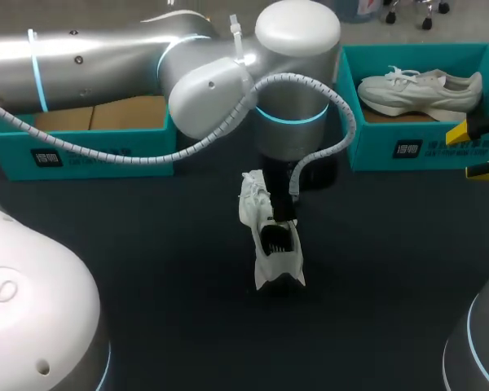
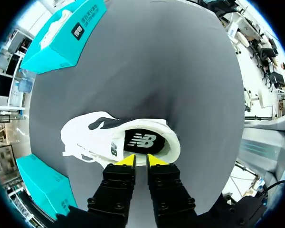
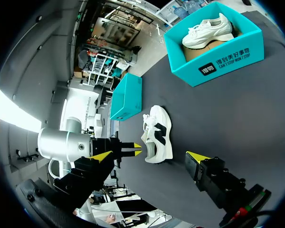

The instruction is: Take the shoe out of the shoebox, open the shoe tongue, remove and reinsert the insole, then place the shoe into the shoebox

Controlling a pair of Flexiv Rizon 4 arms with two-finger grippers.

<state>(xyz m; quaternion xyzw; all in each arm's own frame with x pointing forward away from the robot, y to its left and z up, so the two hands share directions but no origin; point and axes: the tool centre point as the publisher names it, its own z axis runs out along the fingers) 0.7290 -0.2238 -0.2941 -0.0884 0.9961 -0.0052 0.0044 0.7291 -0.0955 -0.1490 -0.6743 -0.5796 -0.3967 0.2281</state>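
Observation:
A white shoe [image 1: 270, 244] with black side marks stands on the dark table near the middle, its heel toward the front edge. Its black insole [image 2: 140, 141] shows inside the opening. My left gripper [image 1: 282, 221] hangs right over that opening; in the left wrist view its gripper [image 2: 141, 160] has the yellow tips a narrow gap apart at the collar's edge, with nothing seen between them. My right gripper [image 3: 149, 156] is wide open and empty, off at the right [image 1: 469, 153], facing the shoe [image 3: 156, 135] and the left gripper [image 3: 137, 149].
A teal shoebox [image 1: 407, 151] at the back right holds a second white shoe [image 1: 420, 90]. Another teal shoebox [image 1: 81, 151], showing brown cardboard inside, stands at the back left behind my left arm.

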